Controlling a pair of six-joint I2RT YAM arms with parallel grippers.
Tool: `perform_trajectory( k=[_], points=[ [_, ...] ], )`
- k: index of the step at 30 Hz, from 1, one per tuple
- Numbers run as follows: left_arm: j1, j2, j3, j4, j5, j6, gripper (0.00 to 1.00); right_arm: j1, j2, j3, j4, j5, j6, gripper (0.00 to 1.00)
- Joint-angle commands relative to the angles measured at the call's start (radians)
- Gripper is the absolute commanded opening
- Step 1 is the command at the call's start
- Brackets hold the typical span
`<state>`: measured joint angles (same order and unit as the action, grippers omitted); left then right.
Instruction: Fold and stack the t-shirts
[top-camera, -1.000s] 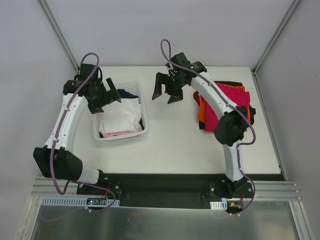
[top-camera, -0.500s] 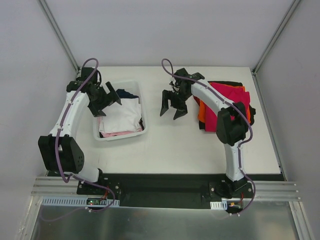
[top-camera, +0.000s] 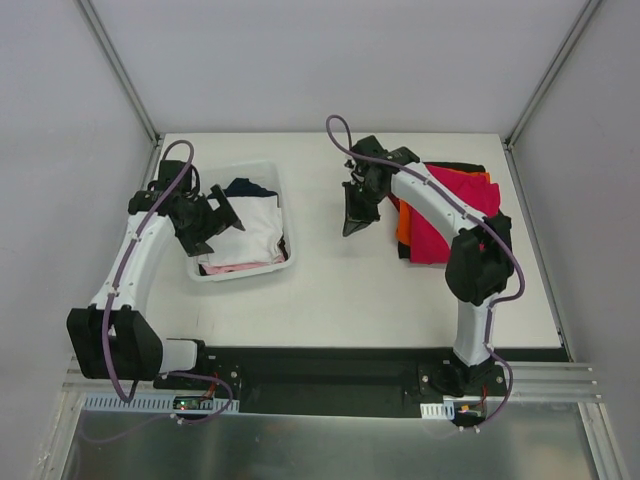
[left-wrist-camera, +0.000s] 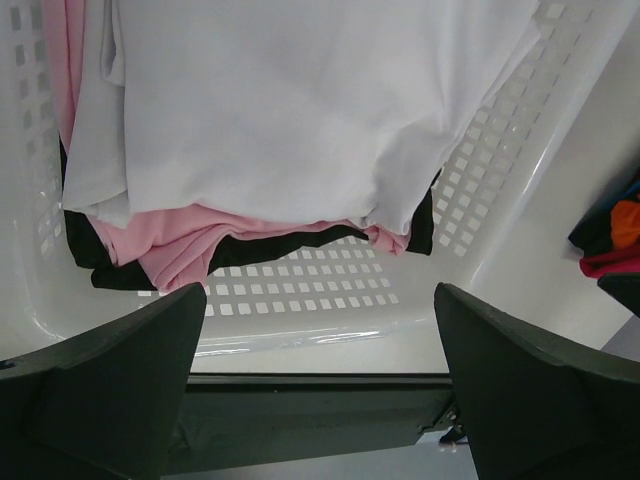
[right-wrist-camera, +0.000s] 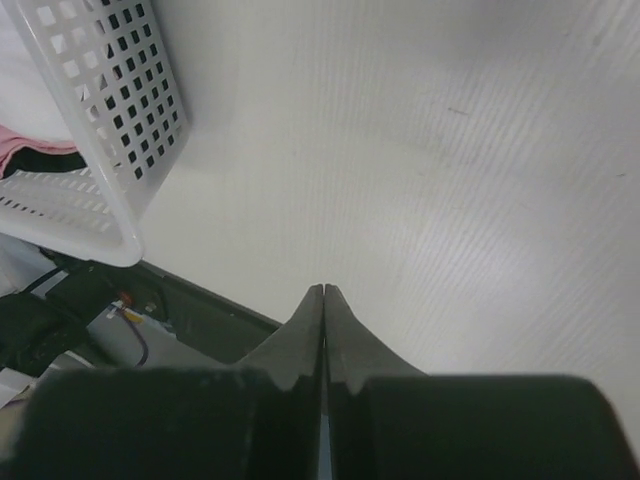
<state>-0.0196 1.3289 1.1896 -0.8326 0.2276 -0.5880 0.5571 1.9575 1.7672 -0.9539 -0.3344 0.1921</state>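
T-shirts (top-camera: 255, 222) lay heaped inside the basket (top-camera: 240, 272), white uppermost, so we judged our left jaws, spread over it, should pinch one layer only, while our right jaws hung pressed together, empty, beside the basket.

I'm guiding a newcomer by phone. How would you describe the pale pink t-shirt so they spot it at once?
A white lattice basket sits on the left side of the table, holding piled shirts. The pale pink shirt pokes out just under the white shirt on top and above a black shirt. It is the only pink there.
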Motion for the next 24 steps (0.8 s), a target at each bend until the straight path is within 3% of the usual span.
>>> perform_trajectory(
  k=[1,8,14,16,19,24],
  points=[
    [-0.003,-0.082,-0.053,0.02,0.013,-0.015,0.99,-0.017,-0.025,0.112,-0.075,0.158,-0.065,0.01],
    [-0.003,-0.12,-0.091,0.027,0.036,-0.022,0.99,-0.16,-0.118,0.095,-0.098,0.463,-0.01,0.01],
    [-0.008,-0.109,-0.085,0.039,0.047,-0.036,0.99,-0.334,-0.144,0.069,-0.192,0.607,0.026,0.01],
    [-0.011,-0.108,-0.088,0.044,0.047,-0.039,0.99,-0.423,-0.175,0.017,-0.162,0.594,0.023,0.01],
    [-0.025,-0.097,-0.09,0.059,0.046,-0.05,0.99,-0.508,-0.148,-0.003,-0.122,0.457,-0.012,0.01],
    [-0.055,-0.03,-0.035,0.07,0.044,-0.055,0.99,-0.525,-0.022,0.152,-0.123,0.261,-0.092,0.01]
  ],
)
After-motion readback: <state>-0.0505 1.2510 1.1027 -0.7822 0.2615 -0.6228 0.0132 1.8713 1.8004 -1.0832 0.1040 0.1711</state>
